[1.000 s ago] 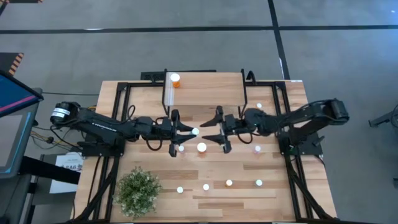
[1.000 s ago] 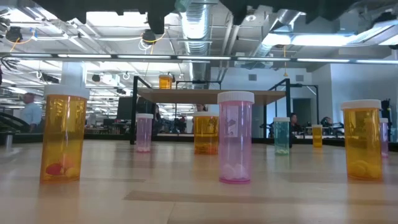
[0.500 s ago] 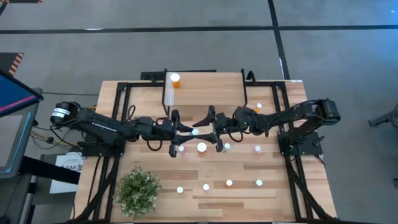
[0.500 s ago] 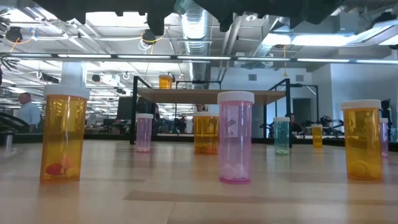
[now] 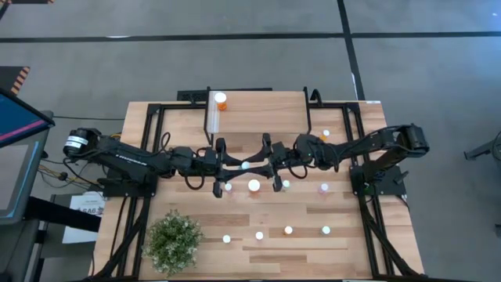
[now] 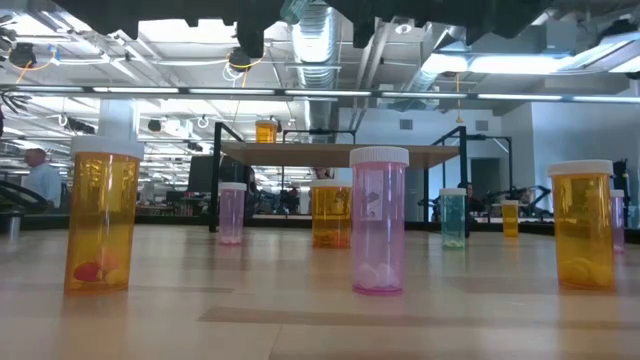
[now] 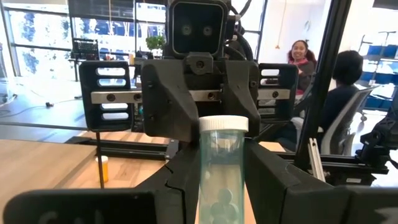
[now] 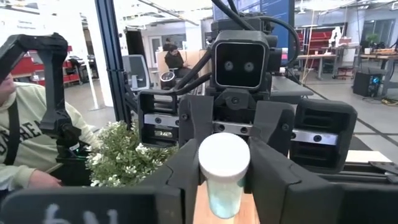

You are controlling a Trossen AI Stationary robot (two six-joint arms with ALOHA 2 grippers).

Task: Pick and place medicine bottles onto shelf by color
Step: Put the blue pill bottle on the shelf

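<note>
Closest to the low camera, a pink bottle [image 6: 379, 221] stands upright on the tabletop [image 6: 300, 310], flanked by a big orange bottle [image 6: 101, 220] on one side and another orange bottle [image 6: 583, 225] on the other. Farther back stand a smaller pink bottle [image 6: 231, 212], an orange one [image 6: 331, 214], a teal bottle on the table [image 6: 453, 217] and a small orange one [image 6: 510, 218]. Behind them rises the shelf [image 6: 340, 153], with a single orange bottle on the shelf [image 6: 265, 131] at one end; from above that bottle [image 5: 221, 100] sits at the shelf's [image 5: 258, 113] far left corner.

In the high view a potted plant [image 5: 173, 241] stands at the near left of the table, and a row of white caps [image 5: 259, 235] lies along the near edge.

Mid-table, in front of the shelf, the two arms meet head on. The left gripper [image 5: 237, 164] and the right gripper [image 5: 255, 164] both reach the same teal-green bottle [image 5: 246, 165], held up between them. From the left wrist, the bottle [image 7: 222, 168] stands upright between that arm's own fingers [image 7: 177, 186], which press against its sides, with the right gripper's [image 7: 205, 155] fingers closing in from behind it. From the right wrist, the bottle's white cap [image 8: 224, 158] sits between that arm's fingers [image 8: 273, 183], which lie against it, so both claws are clamped on the one bottle.

People sit in the room beyond [image 7: 301, 56].
</note>
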